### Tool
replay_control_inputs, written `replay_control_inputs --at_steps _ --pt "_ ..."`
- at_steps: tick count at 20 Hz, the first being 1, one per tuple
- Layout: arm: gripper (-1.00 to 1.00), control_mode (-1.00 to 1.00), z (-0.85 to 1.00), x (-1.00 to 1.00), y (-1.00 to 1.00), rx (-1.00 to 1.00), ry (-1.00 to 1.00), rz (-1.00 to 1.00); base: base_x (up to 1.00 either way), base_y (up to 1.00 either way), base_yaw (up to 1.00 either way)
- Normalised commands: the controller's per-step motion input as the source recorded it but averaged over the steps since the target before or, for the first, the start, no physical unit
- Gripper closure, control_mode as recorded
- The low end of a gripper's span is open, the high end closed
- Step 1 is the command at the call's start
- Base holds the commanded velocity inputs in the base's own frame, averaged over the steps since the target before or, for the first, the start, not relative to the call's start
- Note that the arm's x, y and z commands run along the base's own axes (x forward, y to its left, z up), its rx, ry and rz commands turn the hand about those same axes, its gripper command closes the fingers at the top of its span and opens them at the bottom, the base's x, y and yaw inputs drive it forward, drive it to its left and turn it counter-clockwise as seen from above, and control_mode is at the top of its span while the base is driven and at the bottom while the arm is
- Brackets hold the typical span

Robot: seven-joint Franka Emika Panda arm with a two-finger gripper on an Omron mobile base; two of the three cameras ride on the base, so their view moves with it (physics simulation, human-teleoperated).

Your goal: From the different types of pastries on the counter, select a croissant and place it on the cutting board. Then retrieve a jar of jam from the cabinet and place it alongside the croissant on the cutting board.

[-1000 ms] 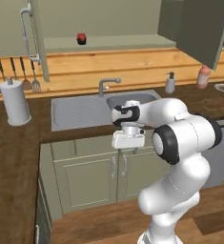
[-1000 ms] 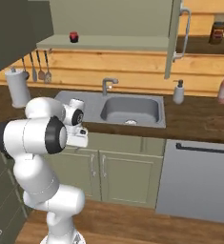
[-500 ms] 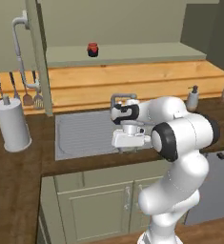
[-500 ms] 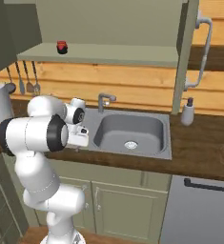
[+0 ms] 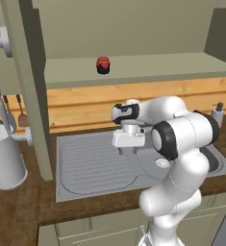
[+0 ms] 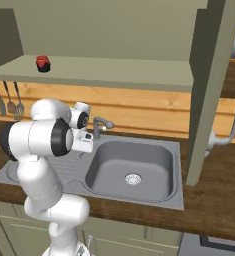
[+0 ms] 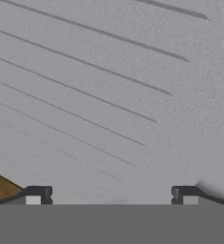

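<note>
The jar of jam, small, red over dark, stands alone on the lower shelf of the open grey-green cabinet; from the right base it sits at the shelf's left end. My gripper hangs well below it, pointing down over the ribbed drainboard of the sink, fingers spread wide with nothing between them. In the hand view the open gripper looks straight onto the grey ribbed metal. The dark wood counter surrounds the sink.
The open cabinet door juts out at the left, and its other door at the right. A sink basin and faucet lie right of the hand. A white canister stands on the counter; utensils hang on the wall.
The whole picture has shifted: the base has driven closer to the sink and cabinet, so the shelf and jar loom larger. The gripper stays open and empty over the drainboard.
</note>
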Motion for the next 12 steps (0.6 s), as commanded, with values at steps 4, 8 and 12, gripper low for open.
replay_control_inputs --at_steps 4,8,12 --pt "-1.0 1.0 0.0 0.0 0.0 0.0 0.0 0.0 0.66 0.16 0.0" --pt "-1.0 1.0 0.0 0.0 0.0 0.0 0.0 0.0 0.09 0.05 0.0" --pt "-1.0 1.0 0.0 0.0 0.0 0.0 0.0 0.0 0.0 0.0 0.0"
